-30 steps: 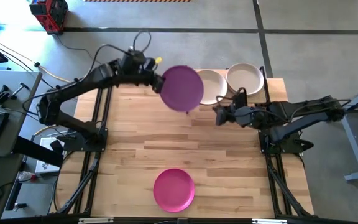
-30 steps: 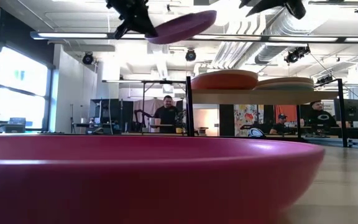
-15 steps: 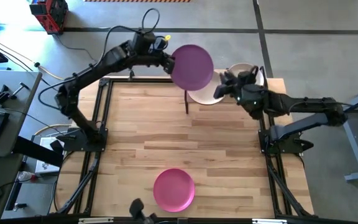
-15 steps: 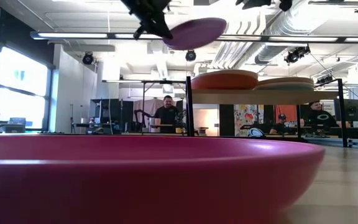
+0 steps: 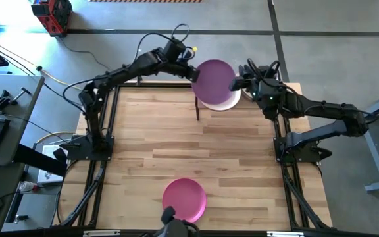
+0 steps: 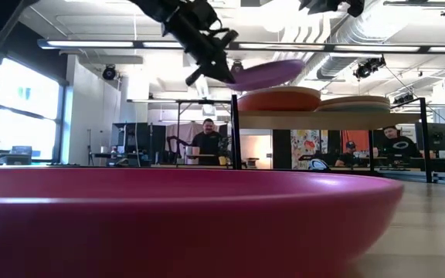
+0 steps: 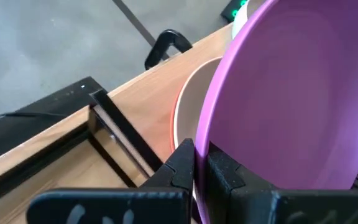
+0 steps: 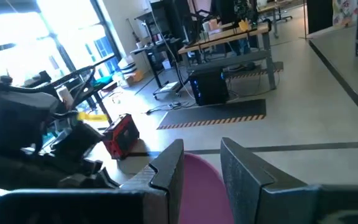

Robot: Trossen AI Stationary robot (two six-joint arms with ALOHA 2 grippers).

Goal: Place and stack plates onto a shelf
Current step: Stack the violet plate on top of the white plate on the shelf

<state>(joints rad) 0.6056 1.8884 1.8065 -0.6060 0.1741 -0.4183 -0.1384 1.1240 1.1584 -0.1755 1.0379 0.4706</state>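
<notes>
Shelf (image 5: 293,89) is being largely covered by purple plate (image 5: 214,80) and right arm in high view. Magenta plate (image 6: 184,220) is being cut off at the low view's edges. Stacked plates' count cannot be told.

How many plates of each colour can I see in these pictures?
purple plate: 1
magenta plate: 1
orange plate: 1
cream plate: 1
beige plate: 1
Total: 5 in view; the stacks may hide more.

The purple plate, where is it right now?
The purple plate hangs over the shelf's stacked plates at the table's far edge, pinched at its rim by the left hand.
</notes>
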